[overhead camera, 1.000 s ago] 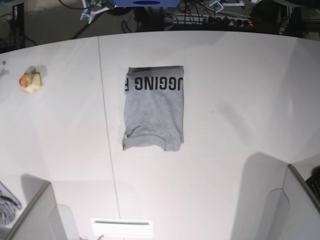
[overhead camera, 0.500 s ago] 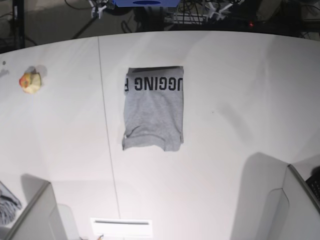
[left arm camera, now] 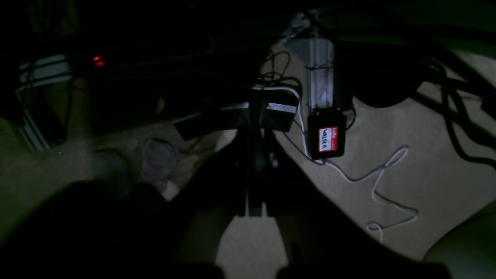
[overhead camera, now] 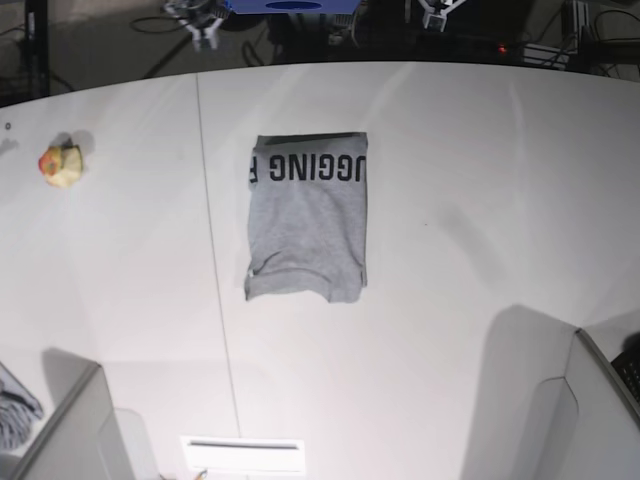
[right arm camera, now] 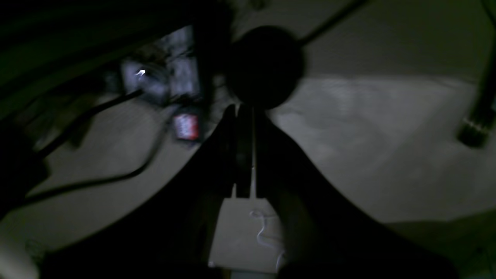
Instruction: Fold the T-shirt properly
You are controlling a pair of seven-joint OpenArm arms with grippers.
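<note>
A: Toy (overhead camera: 61,165) first, yellow and red, far left on the table (overhead camera: 480,200), well apart from everything else. Low in that corner, a bit of striped grey cloth (overhead camera: 14,415).

B: And the shirt (overhead camera: 307,215)?

A: Near the middle of the table, a little left of centre, just right of the thin seam line in the tabletop. It lies flat, folded into a tall narrow rectangle, heather grey.

B: Any print showing?

A: Black block capitals in a band along the far end, upside down from the base view; they read "JGGING" with part of another letter at the left edge. Below that the cloth is plain grey.

B: Edges tidy?

A: Right side straight. The near hem has a doubled layer and a small notch at its lower left, so that corner is a little uneven. A dark strip shows along the top edge.

B: Grippers?

A: Neither touches the shirt. The left gripper (left arm camera: 254,209), in its own dim view, has jaws pressed together over the floor with cables. The right gripper (right arm camera: 244,192) is likewise pressed together, pinching nothing, its view blurred and dark.
</note>
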